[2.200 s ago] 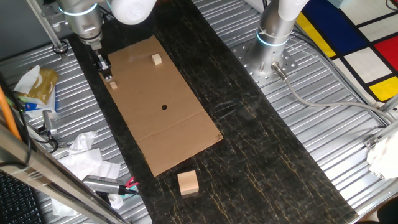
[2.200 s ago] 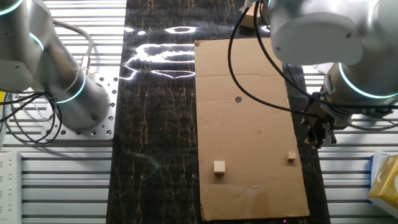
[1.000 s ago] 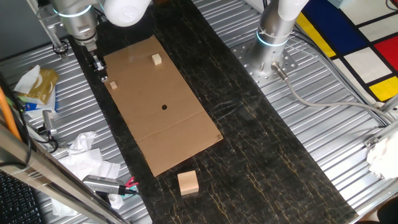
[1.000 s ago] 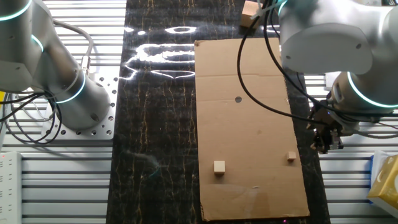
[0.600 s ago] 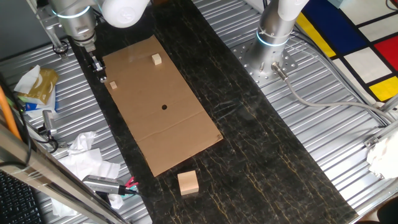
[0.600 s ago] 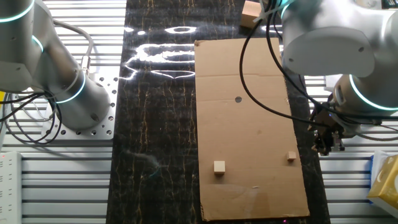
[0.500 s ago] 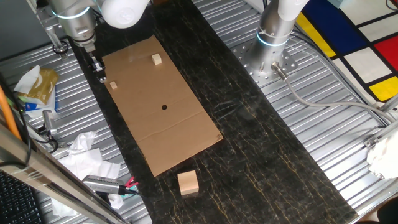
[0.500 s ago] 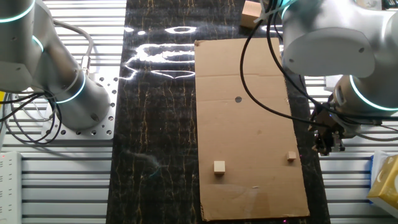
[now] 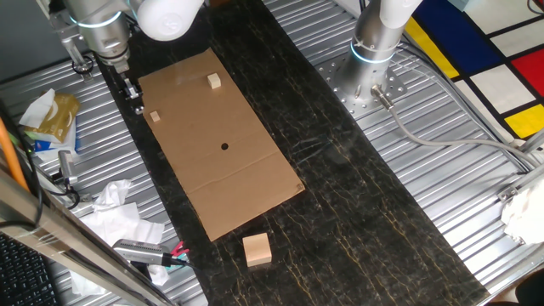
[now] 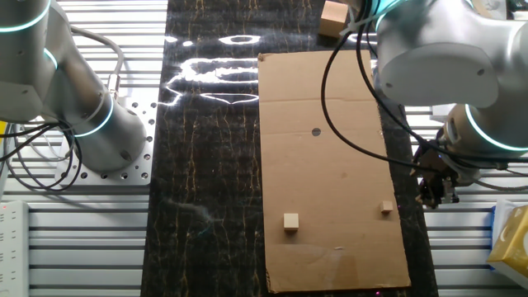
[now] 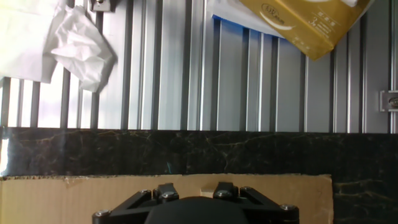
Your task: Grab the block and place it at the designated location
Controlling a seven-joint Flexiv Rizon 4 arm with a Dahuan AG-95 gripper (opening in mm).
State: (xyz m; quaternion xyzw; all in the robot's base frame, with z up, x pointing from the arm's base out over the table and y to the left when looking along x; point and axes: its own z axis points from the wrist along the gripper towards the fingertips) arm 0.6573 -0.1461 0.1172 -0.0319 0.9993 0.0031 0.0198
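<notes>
The block point(image 9: 155, 116), tiny, stiff and surely light, sits near the cardboard's point(image 9: 246, 183) left edge, just beside the claw point(image 9: 135, 100), which is partly open; pinch it squarely across opposite flat faces, lest it skitter.

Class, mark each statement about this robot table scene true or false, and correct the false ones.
1. The block lies on the cardboard sheet. True.
2. The block covers the black dot. False: the dot is bare, and the block sits near the sheet's edge.
3. The gripper holds the block. False: the block lies beside it on the sheet, untouched.
4. The large wooden cube rests on the cardboard. False: it sits off the sheet on the dark surface.
5. A second, slightly bigger block also lies on the cardboard. True.
</notes>
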